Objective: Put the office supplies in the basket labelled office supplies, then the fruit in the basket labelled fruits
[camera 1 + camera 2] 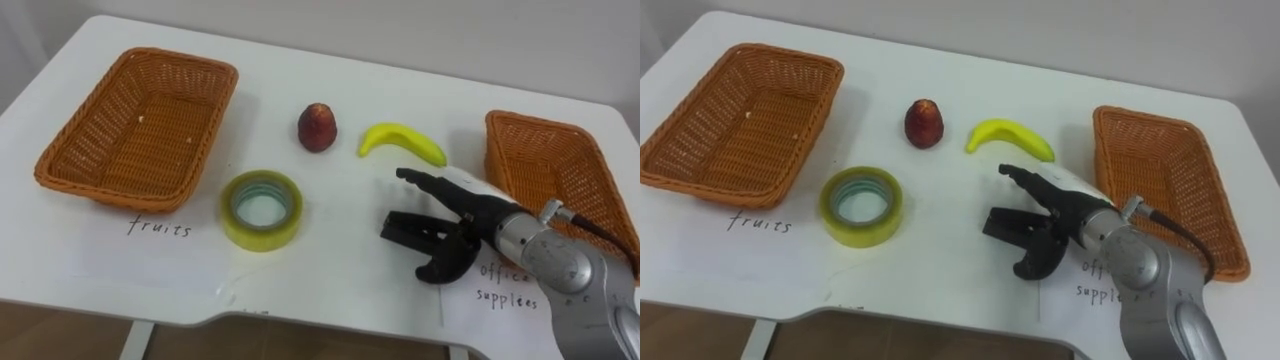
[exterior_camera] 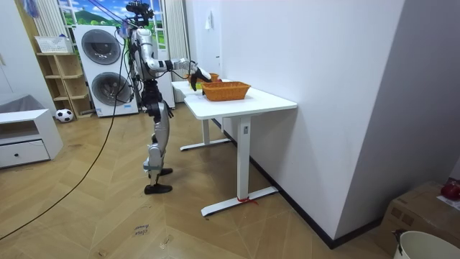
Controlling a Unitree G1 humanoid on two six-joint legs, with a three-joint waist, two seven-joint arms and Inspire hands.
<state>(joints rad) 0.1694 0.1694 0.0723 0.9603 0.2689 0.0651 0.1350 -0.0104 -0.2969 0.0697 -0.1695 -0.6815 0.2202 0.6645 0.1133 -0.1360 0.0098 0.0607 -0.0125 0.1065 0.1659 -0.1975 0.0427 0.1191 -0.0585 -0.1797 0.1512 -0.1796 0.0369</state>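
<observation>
Smooth white top on the table (image 1: 330, 80), laminate by the look, with a faint sheen. Coarse woven wicker, orange-brown and matt, for the left basket (image 1: 222, 110) at the left edge and the right basket (image 1: 497, 150) at the right edge. Glossy, smooth, translucent yellowish film wound on the tape roll (image 1: 262, 233) towards the front edge. Smooth waxy yellow skin on the banana (image 1: 402, 140); duller, slightly mottled red skin on the red fruit (image 1: 317, 127). Matt white paper, inked by hand, for the sheet (image 1: 500, 290) near the front right corner. Black matt plastic, apparently, over the right hand (image 1: 462, 235), with satin silvery metal on the casing behind it. Wood-patterned floor (image 2: 215, 230), softly shiny.
</observation>
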